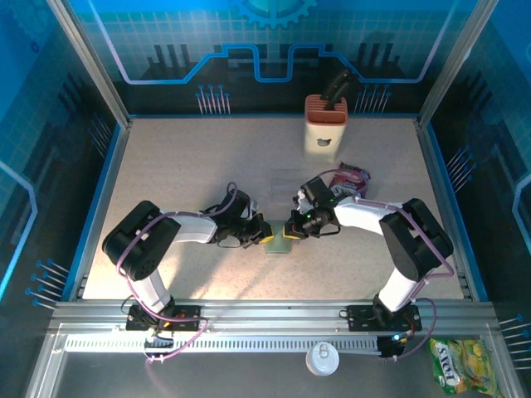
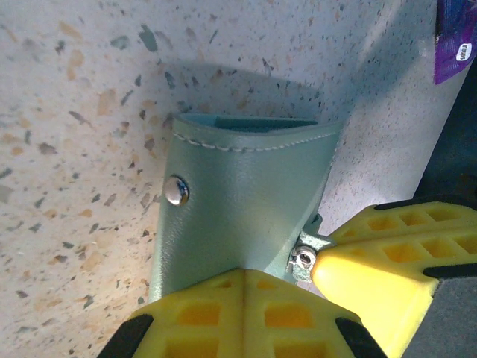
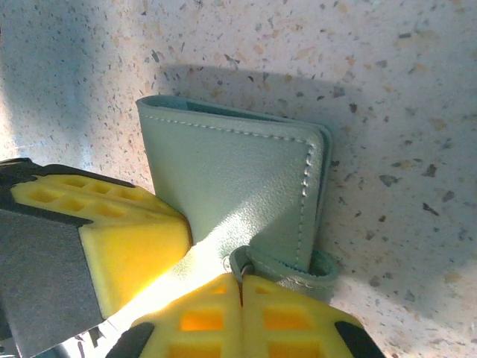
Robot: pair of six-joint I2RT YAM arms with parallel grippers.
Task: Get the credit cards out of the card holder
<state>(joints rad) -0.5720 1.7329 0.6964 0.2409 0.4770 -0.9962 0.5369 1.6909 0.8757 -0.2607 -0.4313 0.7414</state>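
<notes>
At mid-table, the folded card holder [image 1: 280, 243] sits with your left gripper [image 2: 242, 298] pinched tight on its edge and your right gripper [image 3: 240, 294] clamped on its strap [image 3: 287, 270], so an uneven pull could slip either thin pinch, leaving it closed.

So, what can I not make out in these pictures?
- Credit cards: the closed panels of the folded grey-green leather card holder hide its pockets, both wrist views.
- Holder's lower edge: behind the yellow left hand and right hand.
- Crinkled purple packet: cut off by left wrist view's edge.
</notes>
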